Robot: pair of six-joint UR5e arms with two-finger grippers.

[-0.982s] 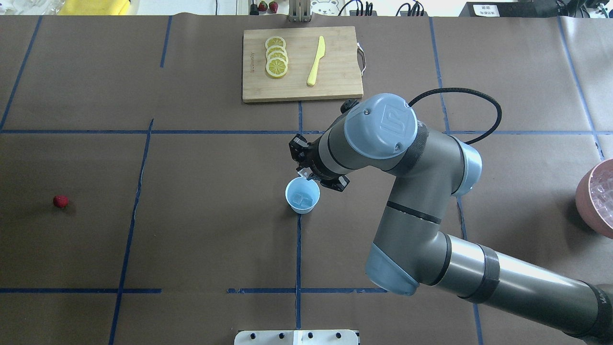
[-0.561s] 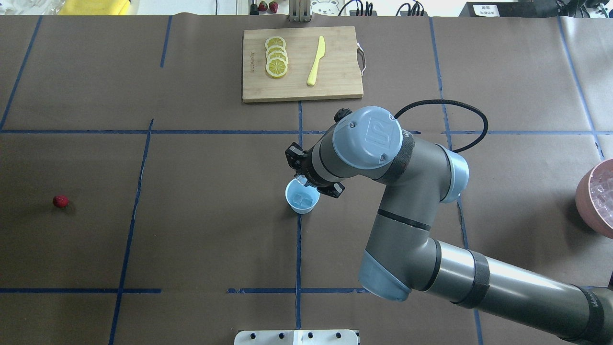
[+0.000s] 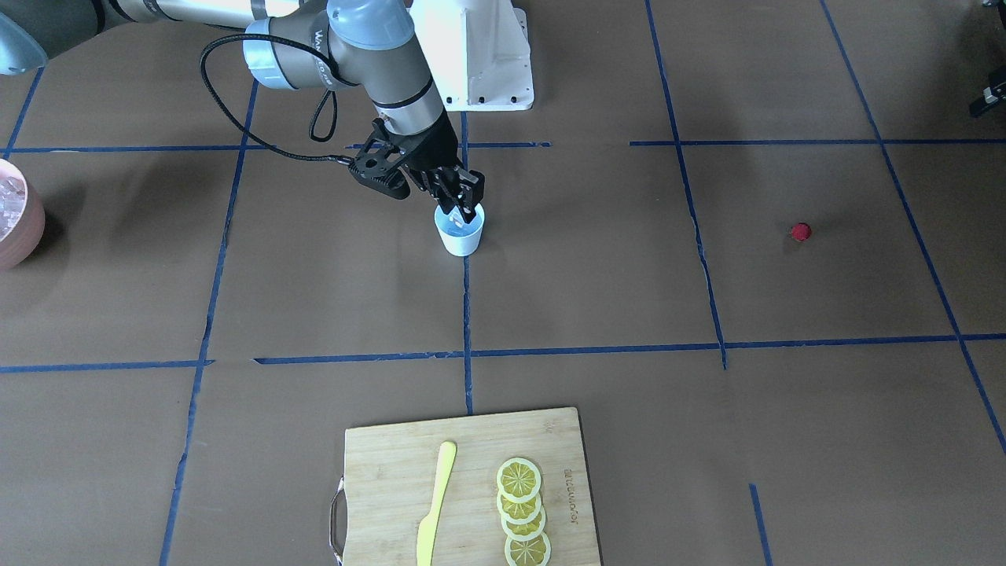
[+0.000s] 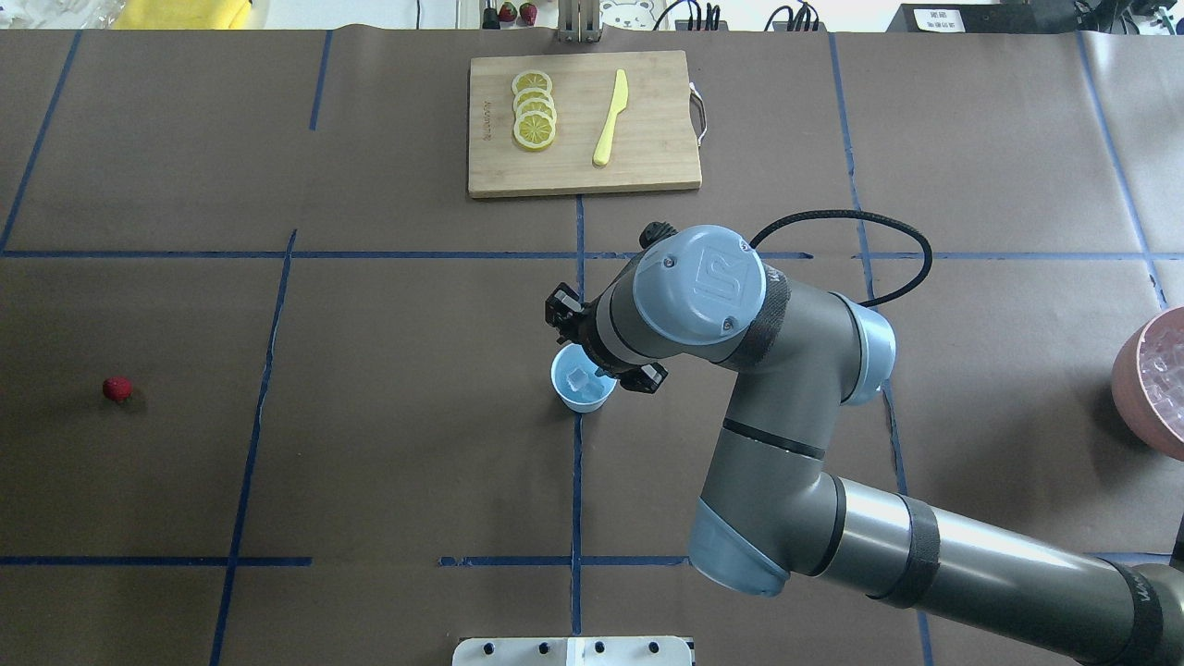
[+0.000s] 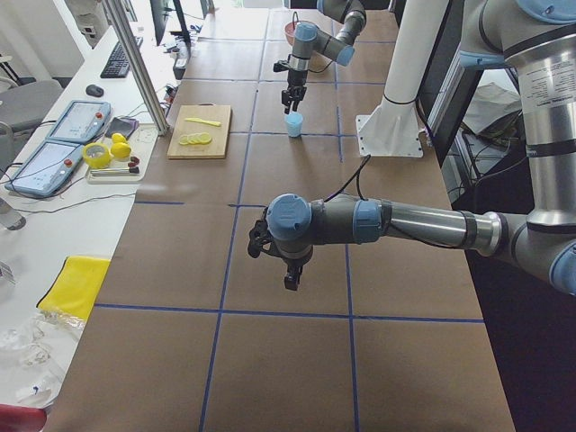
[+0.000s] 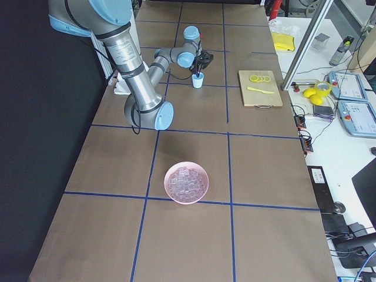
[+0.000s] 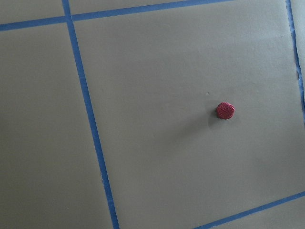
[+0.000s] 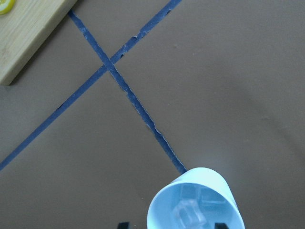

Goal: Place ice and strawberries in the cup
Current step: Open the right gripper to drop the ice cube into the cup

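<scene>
The pale blue cup (image 4: pixel 581 393) stands at the table's middle and holds a few clear ice cubes (image 4: pixel 580 377). It also shows in the front view (image 3: pixel 460 238) and the right wrist view (image 8: pixel 159 207). My right gripper (image 3: pixel 461 211) hangs over the cup with its fingertips (image 8: pixel 123 223) at the rim, spread wide and open. One ice cube (image 8: pixel 188 212) lies on top in the cup. The red raspberry (image 4: pixel 117 388) lies alone far left, also in the left wrist view (image 7: pixel 225 110). My left gripper (image 5: pixel 290 281) hovers high over that area; I cannot tell its state.
A pink-brown bowl (image 4: pixel 1130 370) of ice sits at the right table edge. A wooden cutting board (image 4: pixel 647 171) at the back holds lemon slices (image 4: pixel 535 111) and a yellow knife (image 4: pixel 610 116). Blue tape lines cross the brown table cover.
My right arm has moved left and down over the cup. The clear cube seen at its fingertips earlier now lies in the cup.
</scene>
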